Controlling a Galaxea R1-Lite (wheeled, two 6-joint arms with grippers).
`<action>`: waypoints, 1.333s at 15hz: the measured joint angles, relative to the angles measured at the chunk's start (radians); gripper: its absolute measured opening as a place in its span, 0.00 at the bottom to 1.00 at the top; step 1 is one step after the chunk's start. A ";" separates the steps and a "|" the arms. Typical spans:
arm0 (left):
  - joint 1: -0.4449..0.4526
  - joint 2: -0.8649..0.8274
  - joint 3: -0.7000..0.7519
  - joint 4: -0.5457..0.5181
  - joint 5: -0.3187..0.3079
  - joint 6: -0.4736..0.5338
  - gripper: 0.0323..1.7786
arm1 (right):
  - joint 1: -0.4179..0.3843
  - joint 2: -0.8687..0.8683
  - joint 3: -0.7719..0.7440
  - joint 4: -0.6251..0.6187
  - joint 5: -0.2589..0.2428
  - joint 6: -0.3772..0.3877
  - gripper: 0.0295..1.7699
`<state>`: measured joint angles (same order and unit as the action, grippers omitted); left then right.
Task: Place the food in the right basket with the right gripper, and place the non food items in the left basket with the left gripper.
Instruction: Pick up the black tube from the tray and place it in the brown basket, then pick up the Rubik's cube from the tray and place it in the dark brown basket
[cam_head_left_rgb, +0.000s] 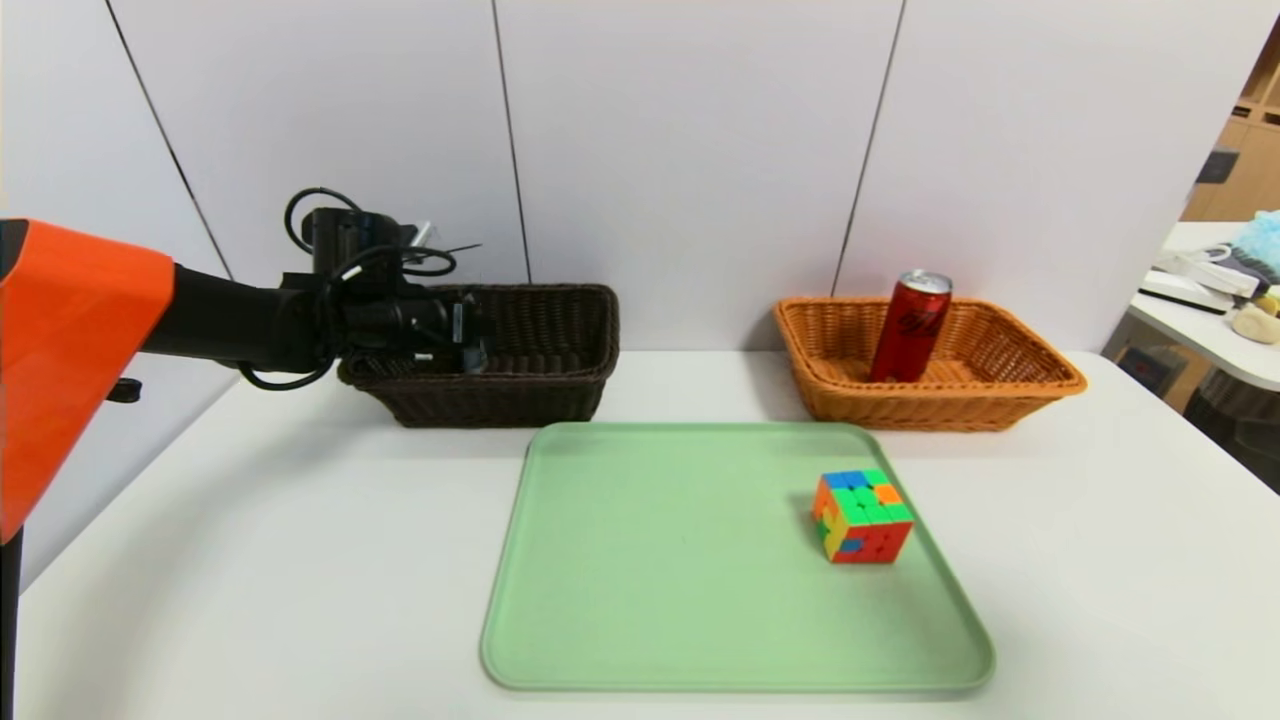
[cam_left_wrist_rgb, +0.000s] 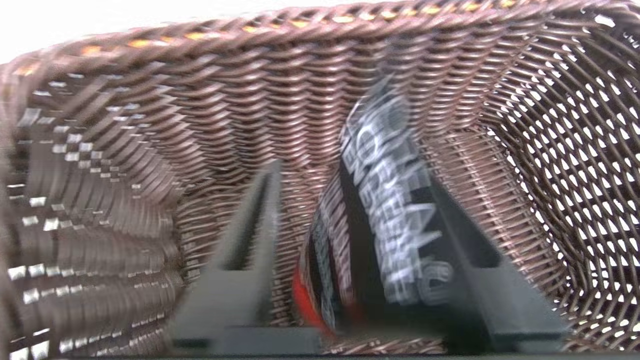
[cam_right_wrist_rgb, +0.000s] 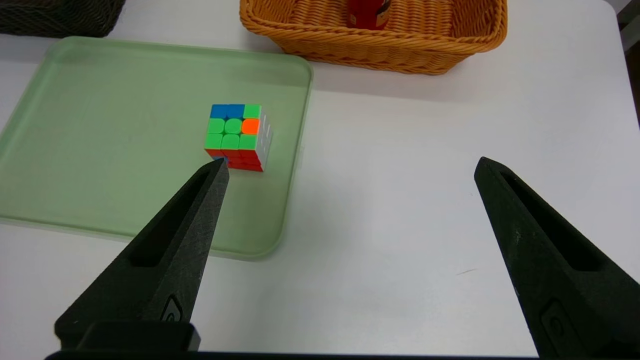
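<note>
The black squeeze tube is in the dark brown basket at the far left, between the parted fingers of the left gripper, whose one finger it overlaps. Nearer and rightward, the puzzle cube sits on the green tray. The red can leans in the orange-tan basket, far right. The right gripper stands wide over the near right tabletop.
</note>
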<state>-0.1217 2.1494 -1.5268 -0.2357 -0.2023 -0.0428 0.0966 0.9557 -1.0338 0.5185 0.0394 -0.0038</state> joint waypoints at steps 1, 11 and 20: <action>0.000 0.001 0.000 0.000 0.000 0.001 0.57 | 0.000 0.000 0.000 0.000 -0.001 0.000 0.96; -0.003 -0.099 -0.002 0.005 -0.003 0.021 0.85 | 0.000 -0.005 0.008 0.002 -0.002 0.001 0.96; -0.266 -0.311 -0.033 0.040 -0.002 0.050 0.92 | -0.001 -0.014 0.017 0.002 -0.001 0.001 0.96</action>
<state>-0.3872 1.8385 -1.5600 -0.1962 -0.2045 0.0077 0.0957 0.9413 -1.0164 0.5204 0.0379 -0.0028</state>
